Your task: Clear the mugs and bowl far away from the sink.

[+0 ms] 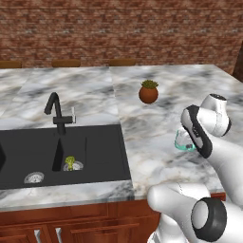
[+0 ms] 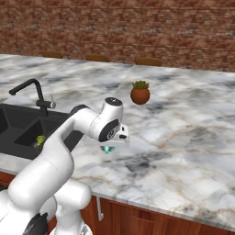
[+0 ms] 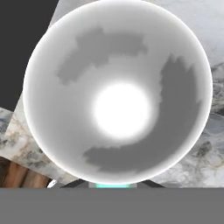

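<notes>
My gripper (image 2: 110,145) is shut on a teal mug (image 2: 109,149), which it holds a little above the marble counter (image 2: 183,137), just right of the black sink (image 2: 20,124). The left base view shows the mug (image 1: 182,141) partly behind my wrist. From the hand camera I look straight into the mug's pale round inside (image 3: 118,94), and a strip of its teal wall shows at the bottom. The sink (image 1: 95,152) lies to the left with its faucet (image 1: 58,111). The bowl is out of view.
A terracotta plant pot (image 1: 148,92) stands on the counter behind the mug, also seen as the plant pot (image 2: 140,93). A small green thing (image 1: 70,163) lies by a drain in the sink. The counter's front edge and wooden cabinets (image 1: 71,223) run below.
</notes>
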